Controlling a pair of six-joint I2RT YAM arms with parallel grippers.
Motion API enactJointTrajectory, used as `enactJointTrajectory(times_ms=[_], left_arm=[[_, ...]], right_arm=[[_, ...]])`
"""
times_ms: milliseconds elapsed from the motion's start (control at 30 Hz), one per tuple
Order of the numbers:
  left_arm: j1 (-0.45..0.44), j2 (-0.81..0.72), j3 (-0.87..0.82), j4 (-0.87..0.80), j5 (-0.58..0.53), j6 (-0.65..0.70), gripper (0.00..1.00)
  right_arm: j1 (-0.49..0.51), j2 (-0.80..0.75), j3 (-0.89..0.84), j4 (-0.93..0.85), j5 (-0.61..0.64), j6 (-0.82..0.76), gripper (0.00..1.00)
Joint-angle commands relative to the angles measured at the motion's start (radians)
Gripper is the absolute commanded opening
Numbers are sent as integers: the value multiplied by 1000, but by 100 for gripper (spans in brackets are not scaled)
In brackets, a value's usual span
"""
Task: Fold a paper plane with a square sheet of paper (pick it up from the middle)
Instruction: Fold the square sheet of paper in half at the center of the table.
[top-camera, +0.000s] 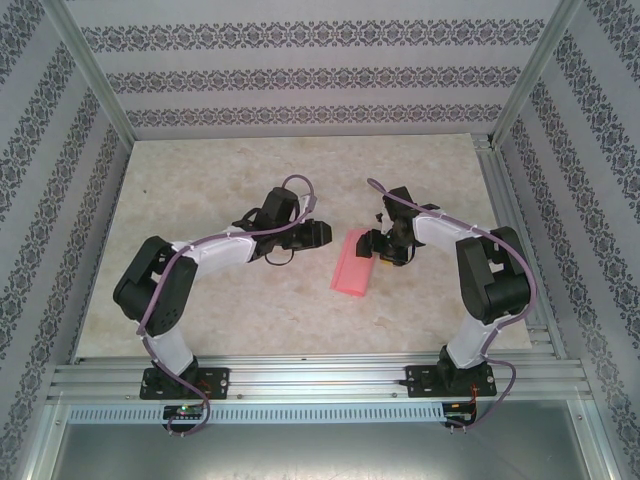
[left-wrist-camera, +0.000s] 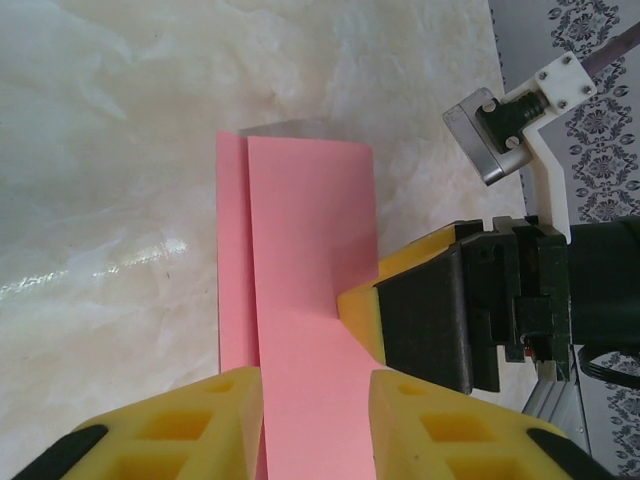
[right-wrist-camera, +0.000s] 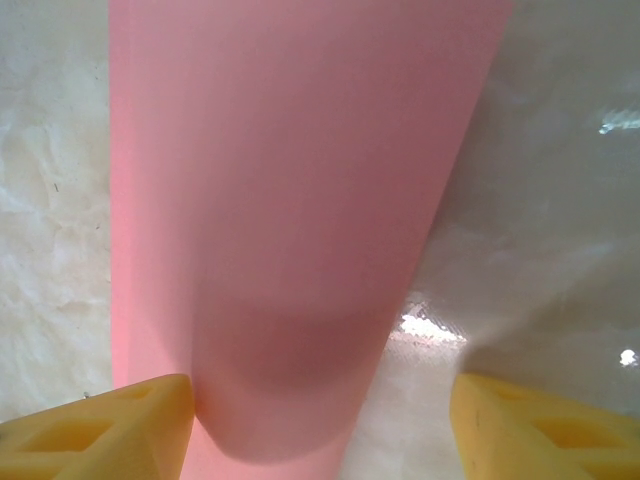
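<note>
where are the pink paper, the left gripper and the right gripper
pink paper (left-wrist-camera: 310, 230): left wrist view, middle of its top layer
left gripper (left-wrist-camera: 315, 430): left wrist view, midway between its yellow fingertips
right gripper (right-wrist-camera: 320, 425): right wrist view, midway between its yellow fingertips

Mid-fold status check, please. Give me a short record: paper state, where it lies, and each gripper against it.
paper: square sheet of paper, pink, folded into a narrow strip, not yet a plane shape
location: lying on the table, between the two arms
left gripper: strip runs between its yellow fingers; a firm grip cannot be made out
right gripper: open, one finger at the strip's edge, the other well clear of it
</note>
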Motion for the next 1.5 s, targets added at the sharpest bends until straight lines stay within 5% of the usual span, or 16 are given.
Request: enactJointTrajectory(times_ms=[0,833,1467], left_arm=[[-18,25,32,28,-17,-34,33],[-47,109,84,27,9,-55,20],[-54,120,83,25,-5,-72,17]], right_arm=[[-4,25,19,37,-28,3,70],[22,41,53,56,-9,65,71],[44,78,119,-85,16,-73,69]])
